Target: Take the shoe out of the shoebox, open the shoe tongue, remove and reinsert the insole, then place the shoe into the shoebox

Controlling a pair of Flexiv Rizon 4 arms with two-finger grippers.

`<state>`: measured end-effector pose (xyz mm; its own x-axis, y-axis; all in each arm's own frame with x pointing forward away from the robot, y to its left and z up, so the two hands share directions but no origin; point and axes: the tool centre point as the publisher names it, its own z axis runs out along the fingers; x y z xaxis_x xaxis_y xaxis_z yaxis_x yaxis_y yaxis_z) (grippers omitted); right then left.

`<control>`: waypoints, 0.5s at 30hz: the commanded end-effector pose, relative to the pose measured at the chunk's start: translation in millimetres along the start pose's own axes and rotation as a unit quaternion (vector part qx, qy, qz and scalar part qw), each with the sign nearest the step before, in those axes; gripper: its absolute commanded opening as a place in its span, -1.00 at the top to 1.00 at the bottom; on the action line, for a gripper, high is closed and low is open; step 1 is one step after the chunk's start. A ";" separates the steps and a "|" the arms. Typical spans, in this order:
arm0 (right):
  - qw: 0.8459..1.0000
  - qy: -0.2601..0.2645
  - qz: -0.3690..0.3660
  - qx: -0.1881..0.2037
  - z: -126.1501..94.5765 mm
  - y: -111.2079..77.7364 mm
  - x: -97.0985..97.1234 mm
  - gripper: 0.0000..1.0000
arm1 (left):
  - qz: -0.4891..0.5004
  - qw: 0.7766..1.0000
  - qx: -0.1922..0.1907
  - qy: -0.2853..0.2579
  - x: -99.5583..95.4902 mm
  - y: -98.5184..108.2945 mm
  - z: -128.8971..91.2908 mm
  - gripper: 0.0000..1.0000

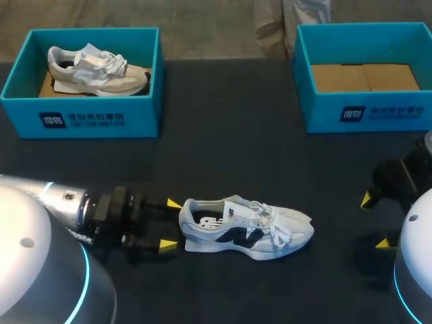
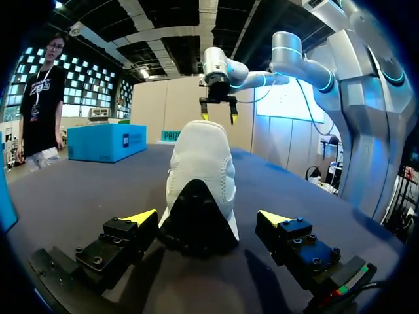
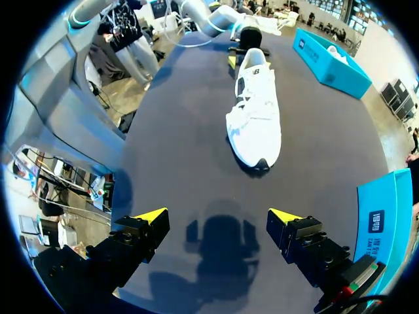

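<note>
A white sneaker with dark side marks [image 1: 246, 229] stands on its sole on the black table, toe to the right. My left gripper [image 1: 170, 224] stands open at its heel. In the left wrist view the dark heel [image 2: 196, 226] sits between the yellow-tipped fingers of that gripper [image 2: 207, 218], and neither finger touches it. My right gripper [image 1: 374, 221] is open and empty, well to the right of the toe. In the right wrist view the sneaker [image 3: 255, 111] lies far ahead of the right gripper [image 3: 218, 216].
A blue shoebox [image 1: 145, 81] at the back left holds a second, pale sneaker [image 1: 98, 69]. A second blue shoebox [image 1: 304, 74] at the back right shows only a cardboard floor. Bare black tabletop [image 1: 223, 148] lies between the boxes and the sneaker.
</note>
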<state>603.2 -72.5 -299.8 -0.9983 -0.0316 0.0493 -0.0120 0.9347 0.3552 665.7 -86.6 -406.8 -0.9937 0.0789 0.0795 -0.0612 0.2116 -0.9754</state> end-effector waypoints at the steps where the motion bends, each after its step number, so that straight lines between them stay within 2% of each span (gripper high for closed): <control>1: 1.000 -0.002 0.000 0.001 0.7 0.0 1.6 -1.00 | -0.001 1.000 0.000 0.001 -3.0 0.4 6.3 -1.00; 15: 1.000 -0.002 0.000 0.001 0.7 0.0 1.6 -1.00 | 0.000 1.000 0.004 0.017 -2.4 0.2 29.7 -1.00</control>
<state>603.2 -72.5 -299.8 -0.9983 -0.0316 0.0493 -0.0121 0.9347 0.3552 663.3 -109.4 -408.9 -0.9904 0.1094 0.0850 -0.0611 0.2061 -0.9766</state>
